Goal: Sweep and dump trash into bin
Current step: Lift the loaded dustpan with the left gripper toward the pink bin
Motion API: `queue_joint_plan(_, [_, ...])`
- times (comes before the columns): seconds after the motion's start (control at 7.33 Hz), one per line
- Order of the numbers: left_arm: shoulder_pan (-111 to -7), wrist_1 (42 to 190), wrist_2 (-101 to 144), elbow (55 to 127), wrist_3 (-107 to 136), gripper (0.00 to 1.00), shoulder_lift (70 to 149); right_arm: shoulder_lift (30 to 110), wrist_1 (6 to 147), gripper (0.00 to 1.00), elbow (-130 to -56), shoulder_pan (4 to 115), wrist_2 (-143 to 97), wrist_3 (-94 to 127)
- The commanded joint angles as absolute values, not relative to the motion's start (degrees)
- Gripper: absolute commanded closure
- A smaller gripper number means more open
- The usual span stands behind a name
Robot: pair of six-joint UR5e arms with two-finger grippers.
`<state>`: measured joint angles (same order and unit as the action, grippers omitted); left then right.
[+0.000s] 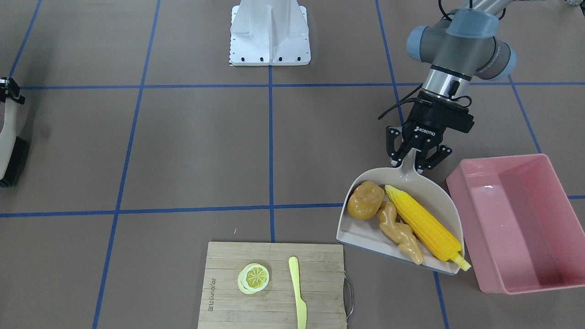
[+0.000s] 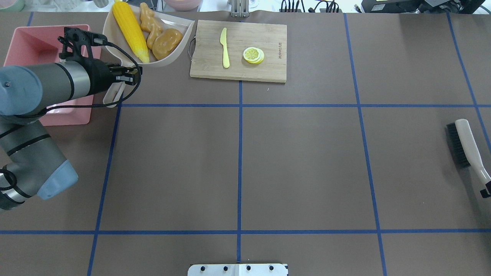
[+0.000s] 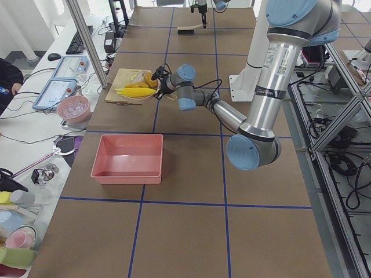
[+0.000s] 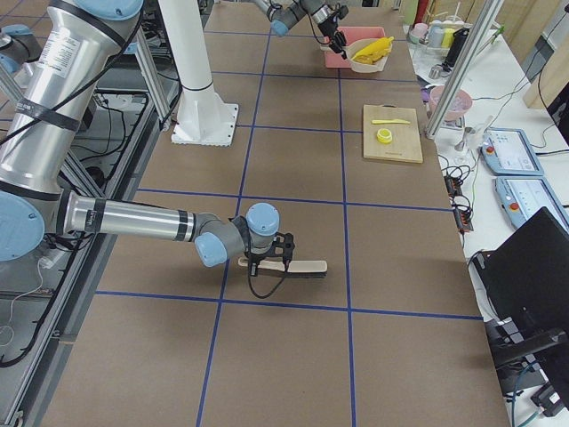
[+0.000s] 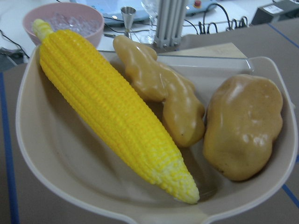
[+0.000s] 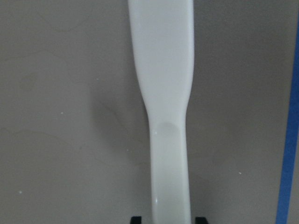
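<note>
A: What's on the left?
B: A big pink plastic tub [image 2: 28, 48]. Beside it, the left gripper [image 2: 130, 74] squeezes a beige plastic dustpan [image 2: 117, 44] holding a yellow corn cob [image 2: 130, 28], tan ginger root [image 2: 149, 25] and brown potato [image 2: 167, 42].
A: Far right?
B: The right gripper [image 2: 485, 188] at a white brush [image 2: 470, 145]; can't tell if it's squeezing.

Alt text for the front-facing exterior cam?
The left arm's jaws grip the handle of a beige plastic dustpan holding a yellow toy corn cob, knobbly tan ginger root and brown-orange potato, beside an empty pink rectangular plastic tub. Nearer the camera, a bamboo cutting board carries a lemon slice and yellow knife. A black-bristled brush shows at the view's left edge.
</note>
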<state>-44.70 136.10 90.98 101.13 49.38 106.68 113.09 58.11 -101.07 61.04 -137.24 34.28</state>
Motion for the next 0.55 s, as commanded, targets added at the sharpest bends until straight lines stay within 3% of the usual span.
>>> queue_joint_plan(0.0, [-47.97, 136.58, 91.05, 101.16, 50.35, 1.0, 107.58, 112.85, 58.18, 0.01, -101.25, 62.48, -138.33, 34.45])
queue_joint_plan(0.41, [-52.37, 145.85, 97.7, 101.95, 67.94, 1.0, 102.07, 111.62, 58.89, 0.0, -101.16, 70.21, -141.06, 31.49])
